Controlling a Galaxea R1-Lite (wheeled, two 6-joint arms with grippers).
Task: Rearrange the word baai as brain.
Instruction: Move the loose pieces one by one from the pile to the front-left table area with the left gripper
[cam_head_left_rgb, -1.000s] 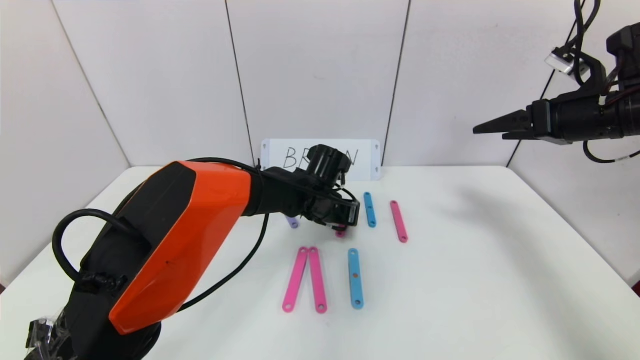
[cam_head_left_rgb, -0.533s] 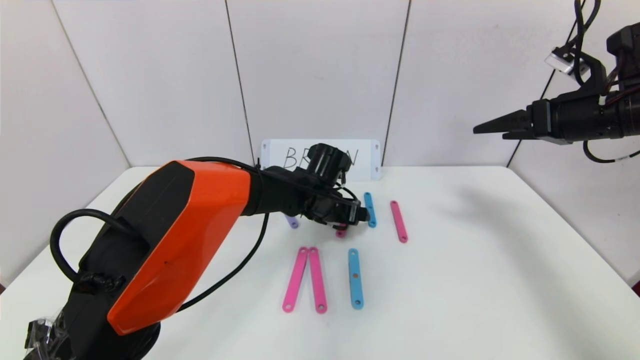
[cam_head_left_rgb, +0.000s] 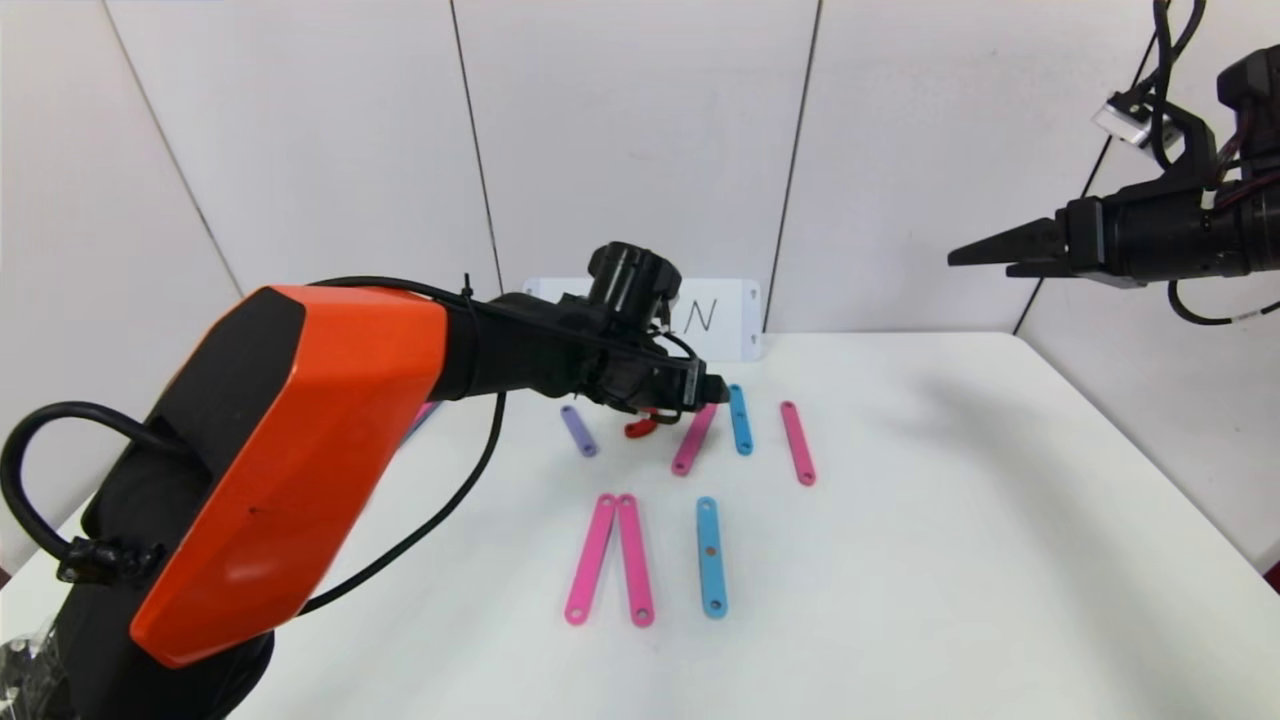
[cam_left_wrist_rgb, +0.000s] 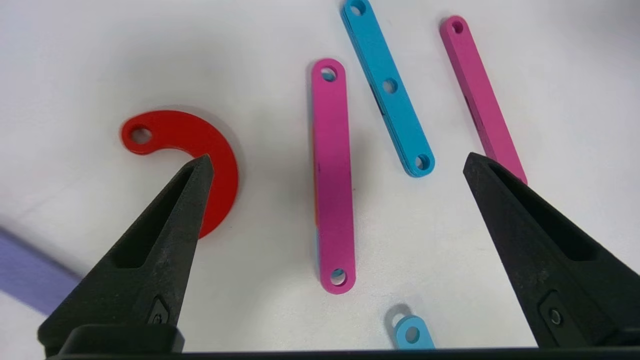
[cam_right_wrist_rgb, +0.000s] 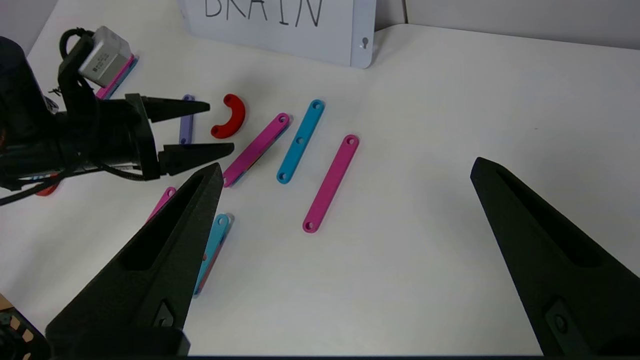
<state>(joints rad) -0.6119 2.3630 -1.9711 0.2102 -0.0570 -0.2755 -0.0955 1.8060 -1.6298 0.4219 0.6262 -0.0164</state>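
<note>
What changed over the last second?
The left gripper opened, let go of the tilted pink strip and lifted clear, exposing the red half-ring. The other strips kept their places, and the right gripper stayed parked high and open.

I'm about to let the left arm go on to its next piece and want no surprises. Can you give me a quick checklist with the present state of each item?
1. Left gripper open and empty: ok; jaws spread wide, nothing between them.
2. Pink strip flat on the table: ok; it lies below the gripper, touching neither finger.
3. Red half-ring free of the gripper: ok; it lies loose on the table, below the raised fingers.
4. Blue strip apart from the pink strip: ok; a gap shows between them.
5. Right gripper out of the way: ok; open, held high at the right.
</note>
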